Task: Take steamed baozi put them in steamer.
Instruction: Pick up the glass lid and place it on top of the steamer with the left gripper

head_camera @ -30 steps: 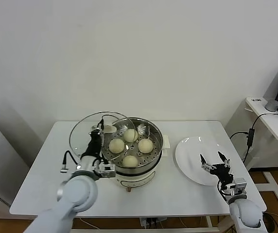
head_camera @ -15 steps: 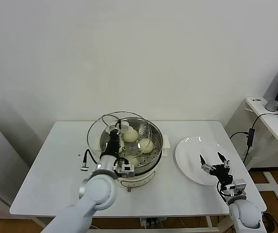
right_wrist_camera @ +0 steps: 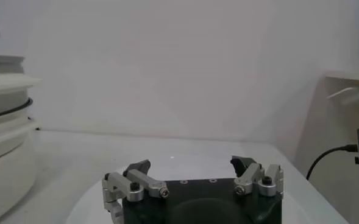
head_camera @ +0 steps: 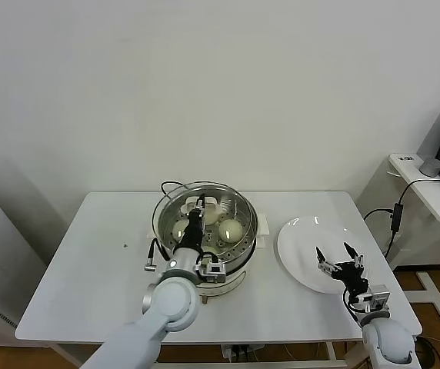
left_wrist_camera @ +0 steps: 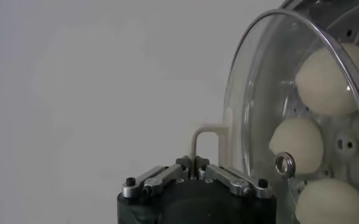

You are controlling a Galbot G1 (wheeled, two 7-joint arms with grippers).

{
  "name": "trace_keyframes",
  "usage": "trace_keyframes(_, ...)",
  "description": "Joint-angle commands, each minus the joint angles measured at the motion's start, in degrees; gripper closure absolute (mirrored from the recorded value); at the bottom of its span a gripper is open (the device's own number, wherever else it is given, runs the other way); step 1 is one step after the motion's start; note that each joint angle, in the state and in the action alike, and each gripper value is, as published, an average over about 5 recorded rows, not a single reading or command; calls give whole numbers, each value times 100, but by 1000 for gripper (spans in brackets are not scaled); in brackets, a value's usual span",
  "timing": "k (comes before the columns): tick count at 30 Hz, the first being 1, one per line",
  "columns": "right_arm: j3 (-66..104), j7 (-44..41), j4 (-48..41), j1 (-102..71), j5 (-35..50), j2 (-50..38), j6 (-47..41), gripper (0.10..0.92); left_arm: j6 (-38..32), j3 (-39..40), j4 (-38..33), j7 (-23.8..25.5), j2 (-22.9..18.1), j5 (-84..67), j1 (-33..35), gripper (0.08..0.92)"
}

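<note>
The steamer (head_camera: 248, 217), a shiny steel pot on a white base, stands mid-table with steamed baozi (head_camera: 231, 229) on its perforated floor. In the left wrist view three baozi (left_wrist_camera: 327, 78) show through the round glass lid (left_wrist_camera: 252, 91). My left gripper (head_camera: 198, 212) is shut on the lid's cream handle (left_wrist_camera: 206, 136) and holds the lid tilted over the pot; its jaws (left_wrist_camera: 194, 163) pinch the thin handle bar. My right gripper (head_camera: 338, 253) hovers open and empty over the white plate (head_camera: 301, 234); the right wrist view shows its fingers (right_wrist_camera: 191, 163) spread wide.
A black cord (head_camera: 168, 187) loops behind the steamer. The steamer's white base (right_wrist_camera: 2, 152) sits far from the right gripper. A side table (head_camera: 428, 188) with a laptop stands beyond the table's right edge, and a cable (head_camera: 381, 215) hangs between them.
My left arm has carried the glass lid rightward, from beside the steamer's left rim to above the pot and the baozi. The right gripper has stayed still.
</note>
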Motion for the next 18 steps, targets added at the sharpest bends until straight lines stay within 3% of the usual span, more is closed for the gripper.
trace_keyframes(1, 7, -7, -7, -4, -5, 8, 7, 203, -39, 61, 241, -91, -103, 21, -23, 893)
trace_keyframes(18, 24, -32, -38, -17, -18, 27, 12, 203, -85, 87, 414, -194, -220, 21, -9, 893)
